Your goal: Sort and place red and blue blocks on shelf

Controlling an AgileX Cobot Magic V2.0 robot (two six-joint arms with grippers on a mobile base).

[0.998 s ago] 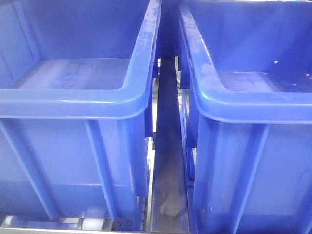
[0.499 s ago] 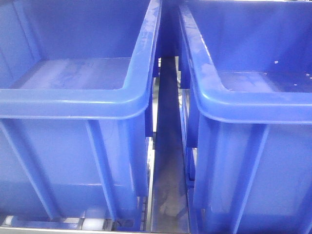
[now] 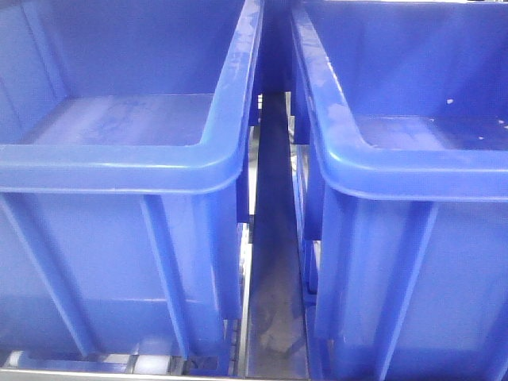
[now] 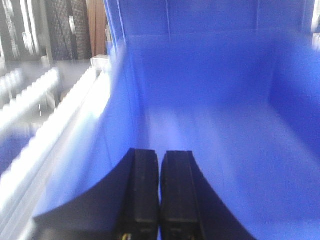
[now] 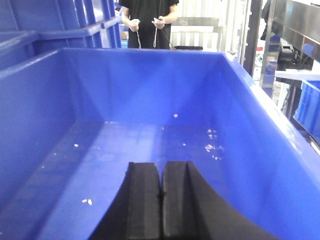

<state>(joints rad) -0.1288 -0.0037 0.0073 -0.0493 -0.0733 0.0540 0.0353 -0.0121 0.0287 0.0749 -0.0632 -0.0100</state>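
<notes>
The red and blue blocks are out of view in every frame. My left gripper [image 4: 160,152] is nearly shut, its two black fingers slightly apart with nothing between them, above the floor of a large blue bin [image 4: 215,100]; this view is motion-blurred. My right gripper [image 5: 161,164] is shut and empty, hovering inside another blue bin [image 5: 150,140] whose floor carries white specks. The shelf shows as a grey metal rail [image 3: 274,317] between the two bins and as white rollers [image 3: 151,367] under the left one. Neither gripper appears in the front view.
Two large blue bins [image 3: 119,167] [image 3: 413,171] fill the front view side by side with a narrow gap between them. Blurred roller rails [image 4: 45,125] run left of the left bin. A person in black [image 5: 150,20] stands behind the right bin.
</notes>
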